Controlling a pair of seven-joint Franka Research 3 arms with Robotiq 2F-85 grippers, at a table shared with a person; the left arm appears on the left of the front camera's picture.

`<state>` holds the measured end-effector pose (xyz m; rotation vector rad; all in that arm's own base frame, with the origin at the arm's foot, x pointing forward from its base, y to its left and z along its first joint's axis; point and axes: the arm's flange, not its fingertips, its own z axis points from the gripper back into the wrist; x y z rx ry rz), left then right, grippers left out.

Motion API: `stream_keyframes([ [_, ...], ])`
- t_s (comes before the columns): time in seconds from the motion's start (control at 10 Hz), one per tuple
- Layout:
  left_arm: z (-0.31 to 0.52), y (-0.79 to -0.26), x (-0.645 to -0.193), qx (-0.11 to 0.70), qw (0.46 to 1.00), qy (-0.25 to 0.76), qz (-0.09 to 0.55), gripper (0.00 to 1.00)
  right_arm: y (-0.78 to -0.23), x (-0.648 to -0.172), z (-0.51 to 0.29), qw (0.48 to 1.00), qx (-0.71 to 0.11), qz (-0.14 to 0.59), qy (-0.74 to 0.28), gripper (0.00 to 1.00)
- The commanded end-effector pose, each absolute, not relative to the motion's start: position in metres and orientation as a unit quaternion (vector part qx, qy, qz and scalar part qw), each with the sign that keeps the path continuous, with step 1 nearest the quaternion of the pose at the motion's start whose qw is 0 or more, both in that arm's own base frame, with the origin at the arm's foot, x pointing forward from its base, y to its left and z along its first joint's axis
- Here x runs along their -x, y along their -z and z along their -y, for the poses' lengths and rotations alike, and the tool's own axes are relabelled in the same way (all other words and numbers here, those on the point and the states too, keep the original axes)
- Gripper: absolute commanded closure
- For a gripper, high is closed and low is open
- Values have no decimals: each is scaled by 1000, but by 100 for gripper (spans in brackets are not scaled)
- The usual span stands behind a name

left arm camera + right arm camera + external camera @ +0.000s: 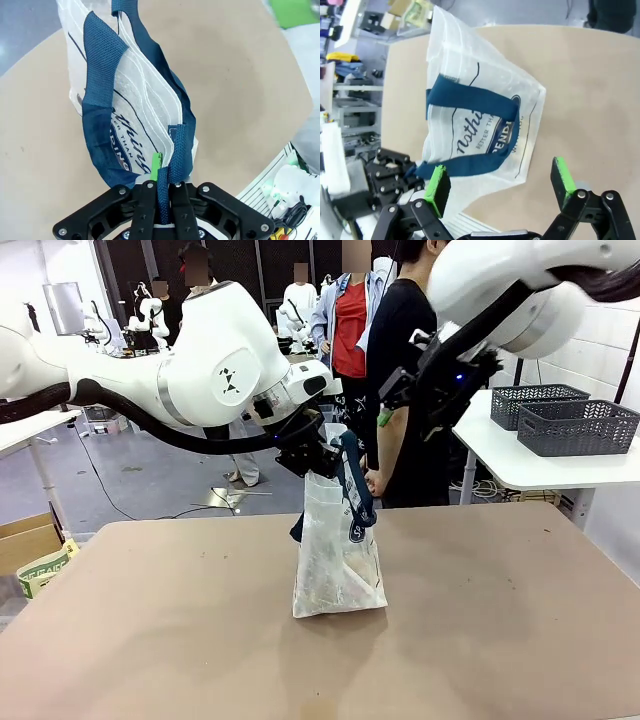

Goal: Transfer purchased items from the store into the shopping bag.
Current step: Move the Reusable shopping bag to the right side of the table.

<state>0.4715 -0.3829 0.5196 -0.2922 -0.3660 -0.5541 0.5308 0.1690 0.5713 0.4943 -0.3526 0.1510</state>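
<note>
Your left pincer (162, 187) is clamped on the shopping bag (335, 560) strap to hold it upright mid-surface (480, 620), presumably mouth open for loading, while your right pincer (502, 187) hangs spread and empty above the bag.

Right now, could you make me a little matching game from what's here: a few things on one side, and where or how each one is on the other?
Things:
1. shopping bag
2. left gripper
3. right gripper
4. grey baskets

States:
a. open, holding nothing
b. on the white side table
c. standing on the brown table
d. shut on a navy strap

Pairs: 1-c, 2-d, 3-a, 4-b
</note>
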Motion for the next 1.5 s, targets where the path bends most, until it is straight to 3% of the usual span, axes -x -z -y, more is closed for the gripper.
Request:
stream_keyframes([
  [0.0, 382, -520, -471, 145, 935, 269, 179, 100, -566, -520, -144, 941, -272, 161, -118, 0],
  [0.2, 382, -520, -471, 145, 935, 269, 179, 100, -561, -514, -124, 936, -274, 143, -166, 0],
  [0.4, 382, -520, -471, 145, 935, 269, 179, 100, -553, -512, -99, 911, -306, 174, -214, 0],
  [0.7, 382, -520, -471, 145, 935, 269, 179, 100, -544, -498, -99, 902, -279, 179, -276, 0],
  [0.8, 382, -520, -471, 145, 935, 269, 179, 100, -555, -515, -94, 914, -280, 174, -235, 0],
  [1.4, 383, -519, -472, 143, 935, 271, 179, 100, -555, -515, -94, 914, -280, 174, -235, 0],
])
